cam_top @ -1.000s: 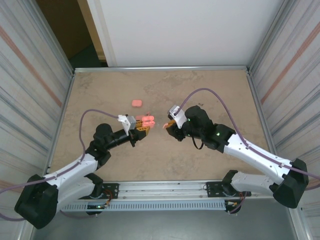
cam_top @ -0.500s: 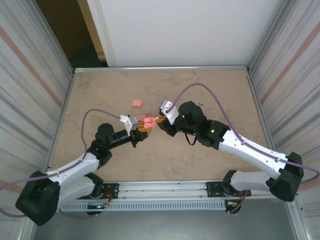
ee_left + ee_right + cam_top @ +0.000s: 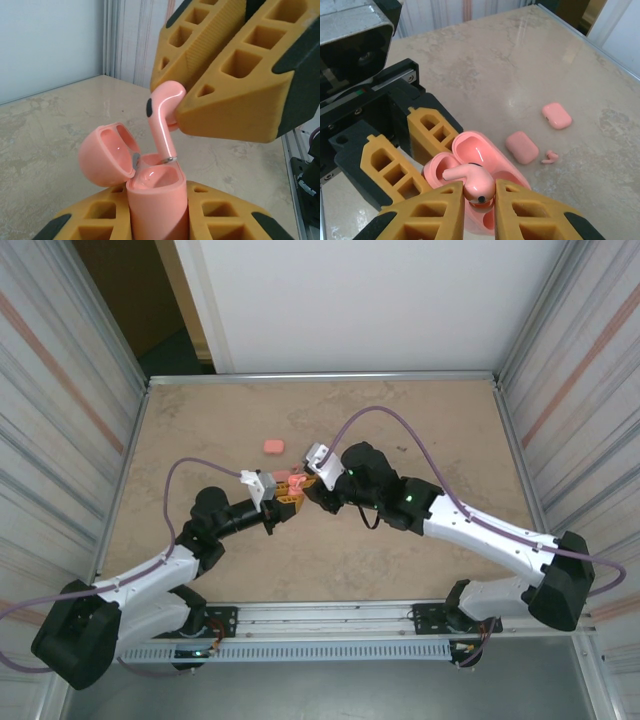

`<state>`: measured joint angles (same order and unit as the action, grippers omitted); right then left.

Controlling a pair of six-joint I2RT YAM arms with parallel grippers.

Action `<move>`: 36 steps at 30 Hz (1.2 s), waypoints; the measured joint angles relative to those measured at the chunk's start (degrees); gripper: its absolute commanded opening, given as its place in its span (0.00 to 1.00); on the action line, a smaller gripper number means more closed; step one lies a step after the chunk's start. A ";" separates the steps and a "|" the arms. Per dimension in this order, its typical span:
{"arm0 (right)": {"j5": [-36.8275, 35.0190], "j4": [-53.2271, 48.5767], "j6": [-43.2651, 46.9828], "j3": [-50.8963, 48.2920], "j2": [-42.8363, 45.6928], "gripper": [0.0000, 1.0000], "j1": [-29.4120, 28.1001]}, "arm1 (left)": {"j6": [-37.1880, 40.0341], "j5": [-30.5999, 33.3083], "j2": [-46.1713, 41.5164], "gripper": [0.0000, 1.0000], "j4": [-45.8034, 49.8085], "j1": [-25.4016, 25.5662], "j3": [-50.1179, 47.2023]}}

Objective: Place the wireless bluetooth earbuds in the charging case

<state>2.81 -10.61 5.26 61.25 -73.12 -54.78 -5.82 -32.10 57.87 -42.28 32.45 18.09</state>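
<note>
Risks I see: salmon-pink open-lid plastic charging case, pinched upright in left hand, could tilt or slide if pushed off-axis. Salmon-pink bent-stem earbud, stem tip at socket mouth, leaning slightly; may catch rim, twist in right hand, drop to marble-look surface. Pose: left arm reaches forward low, hand clamped narrow on case body. Right arm stretched in across centre, hand over case, fingers tight on earbud head.
</note>
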 measured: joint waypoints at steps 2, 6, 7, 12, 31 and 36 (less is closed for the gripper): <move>0.00 0.17 0.00 0.15 -0.28 0.20 0.00 | 0.02 0.00 0.00 0.00 -0.02 0.00 0.00; 0.00 0.15 0.00 0.20 -1.01 0.20 -0.02 | 0.02 0.00 0.00 0.00 -0.02 0.00 0.00; 0.00 0.09 0.00 0.26 -1.27 0.20 -0.02 | 0.02 0.00 0.00 0.00 0.00 0.00 0.00; 0.09 -0.11 0.00 0.79 -1.88 0.20 -0.02 | 0.00 0.00 0.00 0.00 -0.02 0.04 0.00; 3.69 -2.71 0.48 2.73 -3.48 0.27 0.00 | 0.00 -0.28 0.00 0.00 0.09 0.20 0.00; 4.52 -2.75 0.94 2.86 -3.48 0.36 0.00 | 0.00 -0.44 0.00 0.00 0.37 0.20 0.00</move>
<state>7.33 -13.37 6.20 64.12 -76.60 -54.78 -5.82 -32.53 57.87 -41.91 32.64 18.09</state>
